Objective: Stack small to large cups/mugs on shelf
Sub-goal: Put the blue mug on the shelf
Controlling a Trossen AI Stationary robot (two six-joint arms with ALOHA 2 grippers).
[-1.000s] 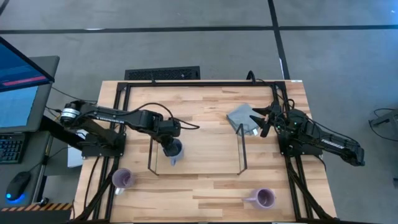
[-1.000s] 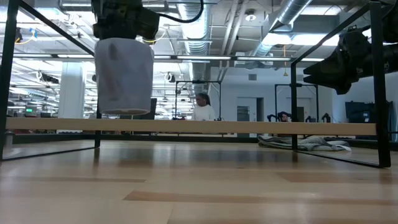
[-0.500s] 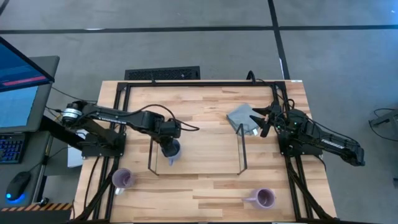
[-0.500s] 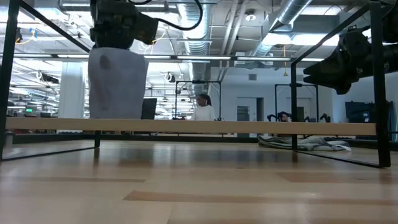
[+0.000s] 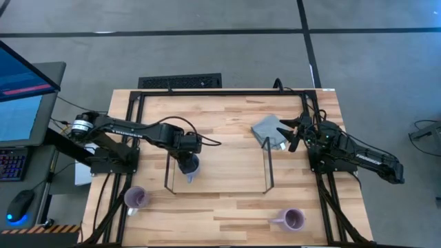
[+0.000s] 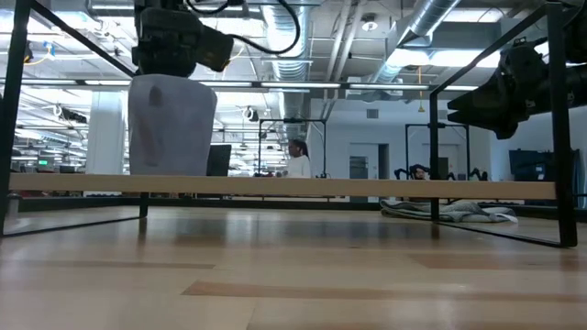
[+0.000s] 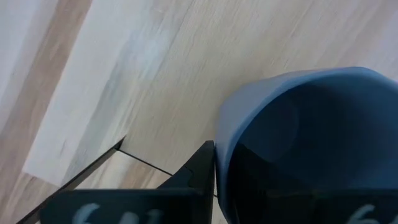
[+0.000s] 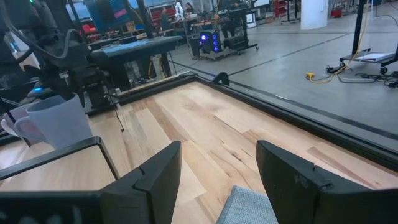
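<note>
The blue-grey mug (image 5: 192,167) (image 6: 171,125) stands at the left end of the shelf (image 5: 217,172), a light wood board (image 6: 293,186) between black wire end frames. My left gripper (image 5: 187,156) (image 6: 174,41) is shut on the mug from above. One lavender mug (image 5: 136,198) stands on the table near the near-left corner. The other (image 5: 293,220) stands near the near-right corner. My right gripper (image 5: 296,133) (image 8: 214,180) waits open beyond the shelf's right end, above the folded grey cloth (image 5: 269,131). My left gripper holds the blue-grey mug by its rim wall (image 7: 227,155), coming from above and pointing down. One finger (image 7: 200,169) lies against the outside of the wall; the other is hidden in the mug's dark inside. The mug is upright, its base at the shelf board's top (image 6: 170,174).
A black metal frame (image 5: 227,91) runs round the table's edges. The shelf's wire end frames (image 5: 167,172) (image 5: 269,169) rise beside the board. Bare tabletop (image 5: 213,210) lies between the two lavender mugs.
My left gripper has come down with the blue-grey mug and shifted slightly toward the table's left. The mug's base hung just above the shelf board a second ago and now meets it. The right arm has kept still.
</note>
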